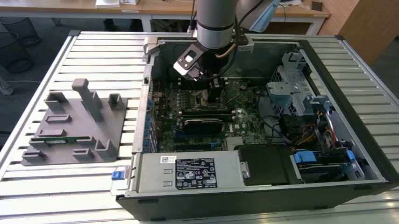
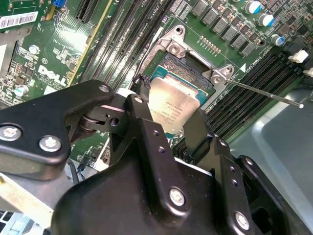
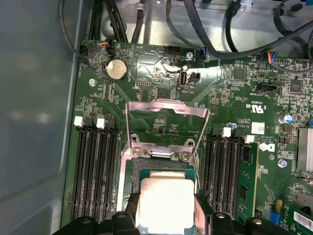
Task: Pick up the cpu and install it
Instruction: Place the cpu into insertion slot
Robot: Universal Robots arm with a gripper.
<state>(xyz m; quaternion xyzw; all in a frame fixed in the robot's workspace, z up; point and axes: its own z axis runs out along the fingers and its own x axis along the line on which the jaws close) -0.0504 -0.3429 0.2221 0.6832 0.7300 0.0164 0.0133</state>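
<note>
The cpu (image 3: pixel 164 203) (image 2: pixel 171 110), a flat square chip with a silver top, lies level in or just over the open socket (image 3: pixel 146 165) (image 2: pixel 185 64) on the green motherboard. My gripper (image 3: pixel 165 211) (image 2: pixel 168 113) (image 1: pixel 215 91) reaches down into the computer case, and its black fingers (image 3: pixel 128 215) press against two opposite edges of the chip. The socket's metal load plate (image 3: pixel 166 122) is swung open beyond it. Its thin lever (image 2: pixel 266 93) sticks out to one side.
Memory slots (image 3: pixel 93 166) flank the socket, and cables (image 3: pixel 195 29) hang over the board's far edge. A grey tray (image 1: pixel 72 126) with a green memory stick (image 1: pixel 59 138) stands at the exterior view's left. The power supply (image 1: pixel 187 172) and drive cage (image 1: pixel 299 88) crowd the case.
</note>
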